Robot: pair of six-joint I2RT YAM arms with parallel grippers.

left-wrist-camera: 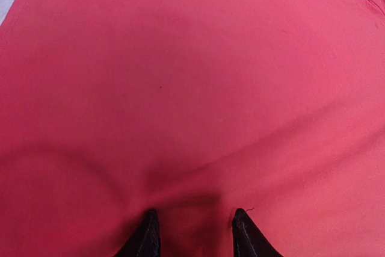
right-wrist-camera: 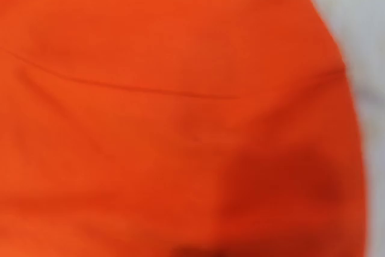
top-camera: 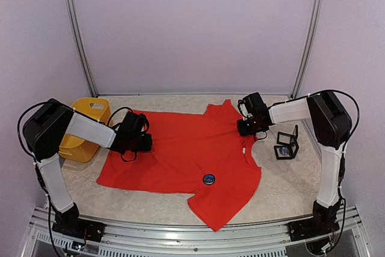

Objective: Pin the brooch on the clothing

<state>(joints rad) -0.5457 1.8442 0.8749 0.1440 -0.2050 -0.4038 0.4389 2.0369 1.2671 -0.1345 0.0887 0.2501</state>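
Brooch (top-camera: 209,179) is a small dark round thing lying on the shirt (top-camera: 174,154), toward its near edge and a bit right of the middle, with neither claw touching it; shirt is spread flat on the table (top-camera: 283,191), neck to the right, 1 sleeve pointing far and 1 pointing near; left claw (top-camera: 143,139) is down on the shirt's left edge, and its wrist cam shows the 2 fingers (left-wrist-camera: 147,236) a narrowish gap apart, tips pressed on the red cloth with a little pucker between them, so not clamped; right claw (top-camera: 248,126) sits at the shirt's right edge by the far sleeve; its cam is just blurry red cloth, so can't tell if it's wide, narrow or gripping; yellow basket (top-camera: 84,133) sits off the shirt's far-left corner; small black frame (top-camera: 287,144) stands near the shirt's right side.
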